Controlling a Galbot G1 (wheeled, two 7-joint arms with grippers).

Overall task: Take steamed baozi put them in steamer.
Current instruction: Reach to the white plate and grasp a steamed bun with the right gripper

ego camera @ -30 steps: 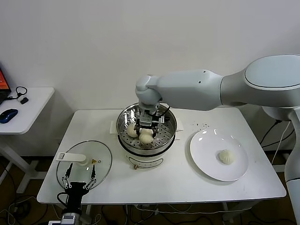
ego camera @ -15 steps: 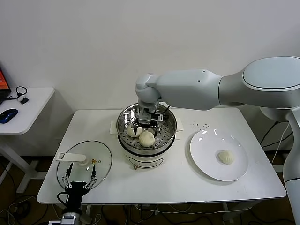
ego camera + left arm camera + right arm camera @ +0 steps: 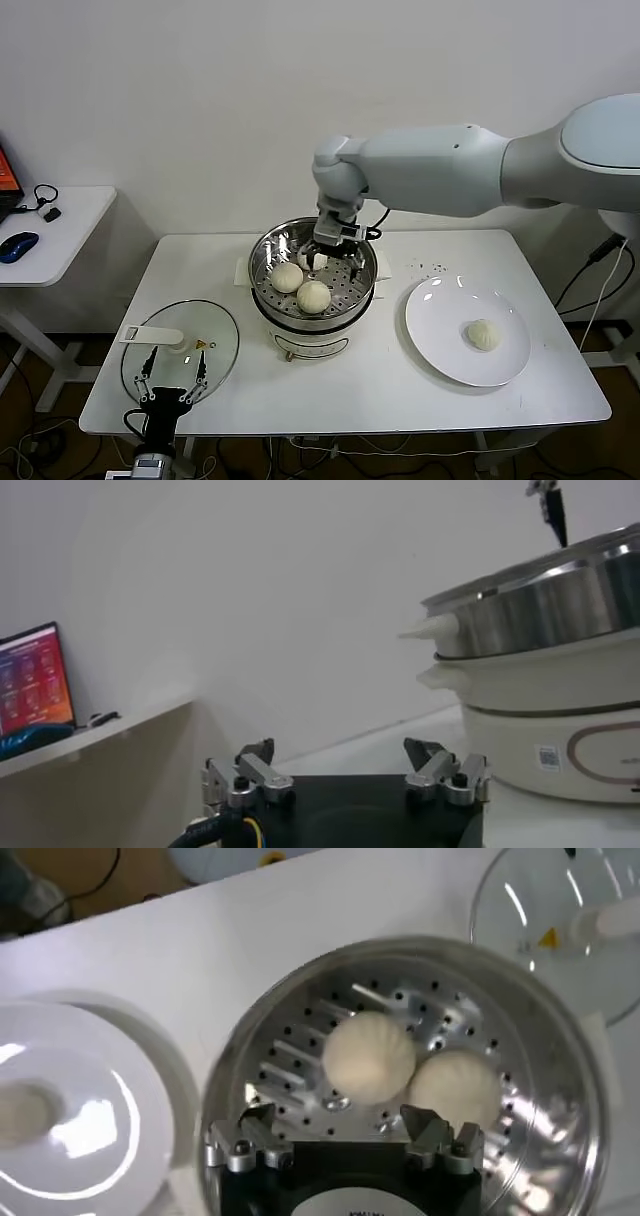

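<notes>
A white desk [image 3: 350, 390] carries a flat glass lid [image 3: 180, 350] with a white handle near its front left corner. A white round plate [image 3: 440, 335] sits toward the right edge. A second, smaller white desk [image 3: 60, 225] stands apart at the far left, bearing a blue computer mouse [image 3: 17, 246], black earphones [image 3: 45, 205] and the corner of a laptop screen [image 3: 6, 180].

Smooth white arm [image 3: 450, 180], black hand [image 3: 330, 240] with silver fingers
</notes>
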